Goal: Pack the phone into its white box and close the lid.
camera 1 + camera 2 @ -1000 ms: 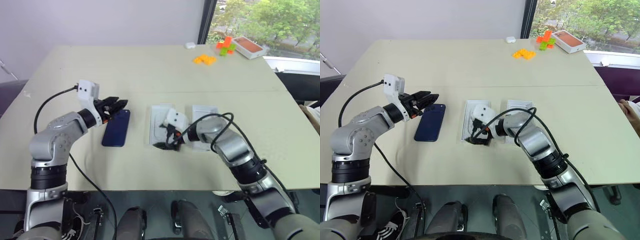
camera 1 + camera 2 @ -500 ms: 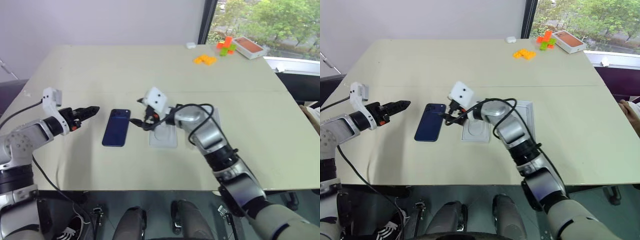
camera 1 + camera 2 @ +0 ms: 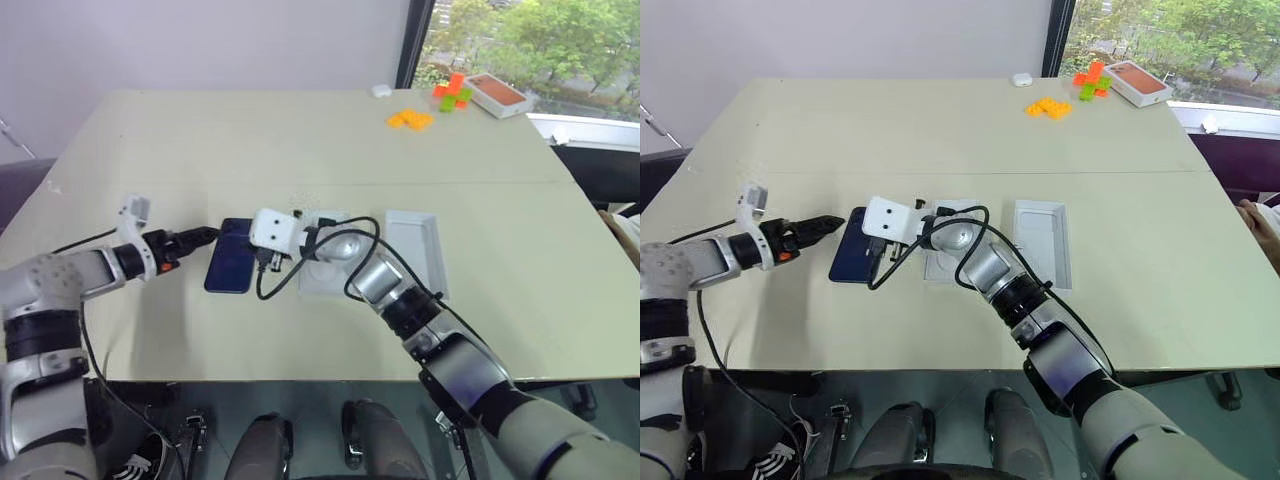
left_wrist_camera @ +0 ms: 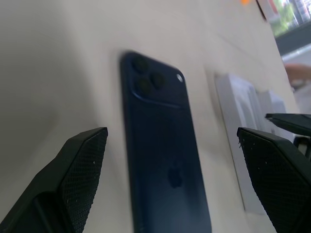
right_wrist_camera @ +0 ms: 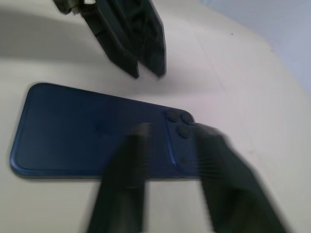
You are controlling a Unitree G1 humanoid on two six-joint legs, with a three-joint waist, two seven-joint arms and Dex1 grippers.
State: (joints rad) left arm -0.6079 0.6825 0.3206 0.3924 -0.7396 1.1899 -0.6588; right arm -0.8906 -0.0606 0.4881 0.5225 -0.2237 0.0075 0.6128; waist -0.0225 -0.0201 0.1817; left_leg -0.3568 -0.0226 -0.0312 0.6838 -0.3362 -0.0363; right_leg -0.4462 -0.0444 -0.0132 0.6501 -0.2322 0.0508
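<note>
The dark navy phone point(image 3: 232, 258) lies flat on the table, back up, camera cluster at its far end point(image 4: 146, 80). My left gripper point(image 3: 205, 236) hovers low at its far left corner, open, the fingers point(image 4: 80, 170) wide apart on either side of the phone. My right gripper point(image 5: 170, 131) reaches across from the right and hangs over the phone's right edge, its blurred fingers point(image 5: 124, 174) apart with nothing between them. The white box point(image 3: 323, 281) sits right of the phone, a white insert with an oval recess in it, partly hidden by my right arm. The lid point(image 3: 412, 245) lies inside up beside it.
Orange blocks point(image 3: 410, 120), green and orange blocks point(image 3: 452, 93), an orange-topped box point(image 3: 497, 93) and a small white object point(image 3: 380, 90) sit at the table's far right. The table's front edge point(image 3: 300, 378) runs about a phone's length below the phone.
My right gripper has swung left from the white box to the phone. My left gripper drew back to the left, then sank and came up to the phone's corner.
</note>
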